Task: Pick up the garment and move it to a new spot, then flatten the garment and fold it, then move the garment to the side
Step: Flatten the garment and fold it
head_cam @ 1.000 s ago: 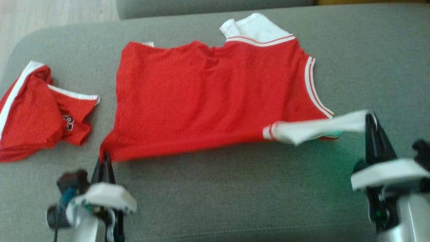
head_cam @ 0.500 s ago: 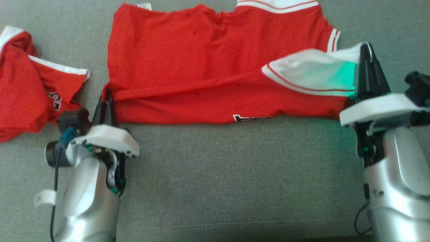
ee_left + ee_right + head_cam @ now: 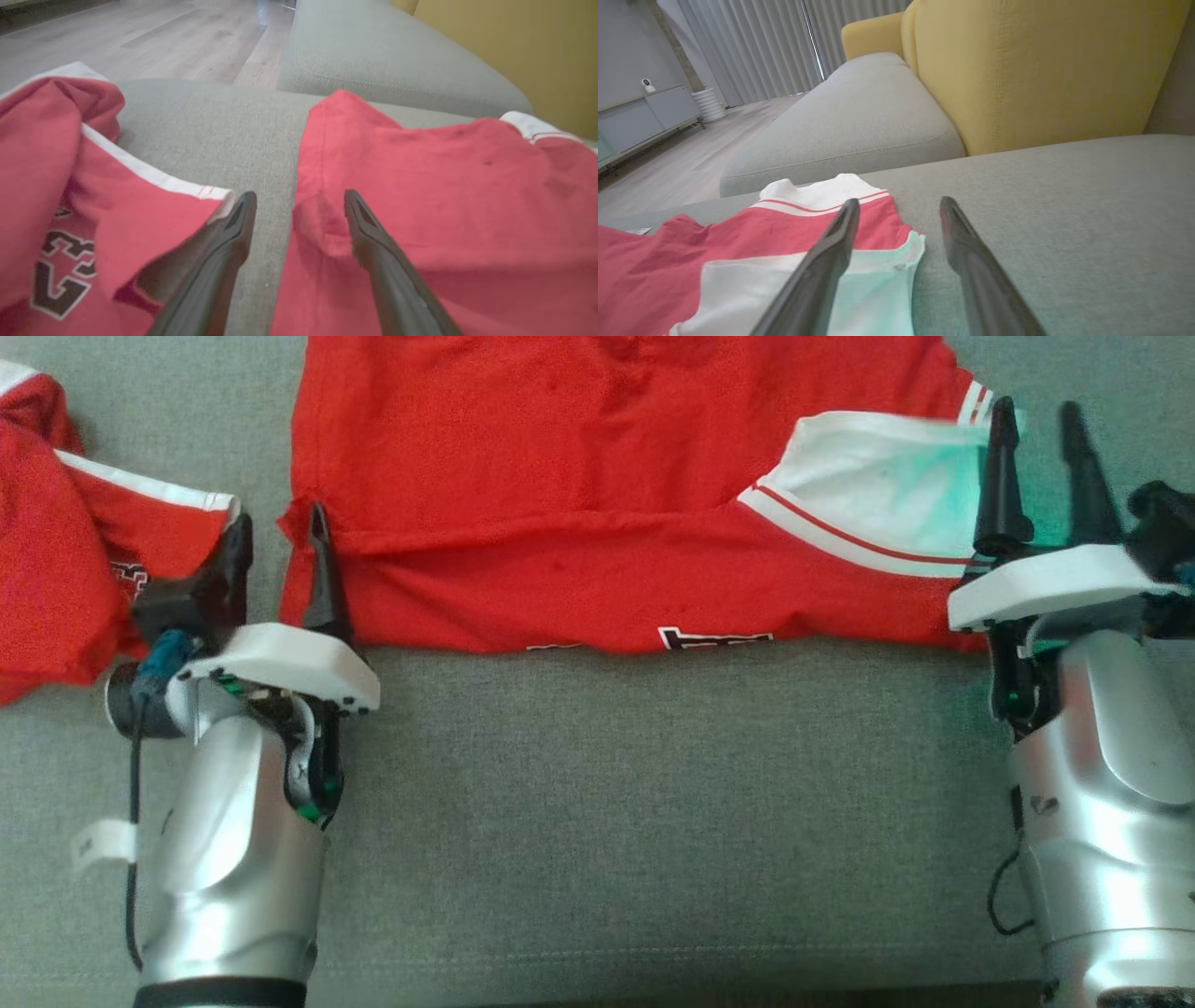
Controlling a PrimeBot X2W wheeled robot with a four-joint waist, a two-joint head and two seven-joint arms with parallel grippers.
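Garment [image 3: 579, 504], a red jersey with white trim, lies spread on grey sofa cushion [image 3: 607, 803], middle to far part of the seat, ahead of both arms. Its near strip is doubled over onto itself, and dark lettering [image 3: 714, 637] peeks out at the near edge. At the right end a white-lined flap [image 3: 868, 467] is turned back over the red, with a green tint on it next to right gripper [image 3: 1035, 406].

Fingers of left gripper [image 3: 280, 515] are spread, released. Its right finger is over the garment's bunched near-left corner. Its left finger is over the edge of second red jersey, tip just beside its white hem. Can't tell whether either finger presses cloth.

Right gripper is also parted, gripping nothing. Its left finger is over the flap's right edge, its right finger over bare cushion just right of the garment.

Second red jersey is crumpled at the left end, with a strip of cushion between it and the garment.

Farther off: another grey cushion [image 3: 850, 126], yellow backrest [image 3: 1041, 70] at right, wooden floor [image 3: 163, 37] far left.
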